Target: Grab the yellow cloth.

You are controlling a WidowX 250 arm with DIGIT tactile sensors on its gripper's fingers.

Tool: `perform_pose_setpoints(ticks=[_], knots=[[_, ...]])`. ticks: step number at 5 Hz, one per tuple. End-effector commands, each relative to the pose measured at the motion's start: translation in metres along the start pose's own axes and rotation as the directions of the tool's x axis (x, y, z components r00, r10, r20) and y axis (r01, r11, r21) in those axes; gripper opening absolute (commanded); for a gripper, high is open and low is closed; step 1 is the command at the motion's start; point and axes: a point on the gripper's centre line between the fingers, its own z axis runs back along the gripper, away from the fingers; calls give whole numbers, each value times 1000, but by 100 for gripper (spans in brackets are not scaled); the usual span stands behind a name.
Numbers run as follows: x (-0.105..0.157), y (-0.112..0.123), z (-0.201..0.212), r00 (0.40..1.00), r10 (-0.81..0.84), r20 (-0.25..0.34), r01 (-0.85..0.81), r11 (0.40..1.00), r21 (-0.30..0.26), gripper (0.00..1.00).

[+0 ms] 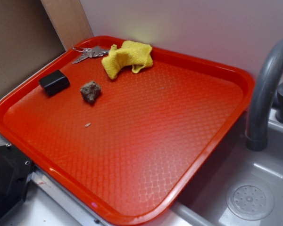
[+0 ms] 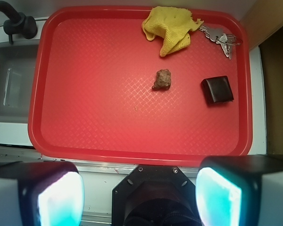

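Yellow cloth (image 2: 172, 29): crumpled and folded over itself, lying at the far edge of the red tray (image 2: 85, 141), at about 12 o'clock in the wrist view, slightly right of centre.
Gripper (image 2: 139, 195): fingers spread wide, nothing between them; positioned off the tray's near rim at 6 o'clock, well apart from the cloth.
Keys (image 2: 220, 38): just beside the cloth, at its 3 o'clock, possibly touching a corner.
Brown rock (image 2: 162, 79): between gripper and cloth, at the cloth's 6 o'clock, apart from it.
Black box (image 2: 217, 89): at the rock's 3 o'clock, clear of the likely approach line.
Sink (image 2: 9, 89): outside the tray, at 9 o'clock.
Risk, pinch: floppy fabric may slip if only a loose fold is caught.
Risk, approach: a low pass could knock the rock.
Risk, closure: closing too far right could snag the keys.
Risk, rim: the raised tray edge behind the cloth may block a finger.
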Motion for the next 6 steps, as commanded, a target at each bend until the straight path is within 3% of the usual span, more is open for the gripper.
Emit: perform_pose_setpoints(ticks=[1, 2, 3, 4, 5, 6], knots=[[0, 0, 0, 1000, 0, 0, 0, 1000, 0, 100], [44, 43, -54, 996, 80, 28, -81, 996, 46, 100], [97, 59, -79, 993, 38, 111, -44, 998, 51, 100], [146, 66, -98, 988, 18, 155, -20, 1000, 12, 100], [175, 53, -108, 982, -29, 186, 28, 1000, 6, 100], [175, 53, -108, 982, -29, 186, 28, 1000, 6, 100]])
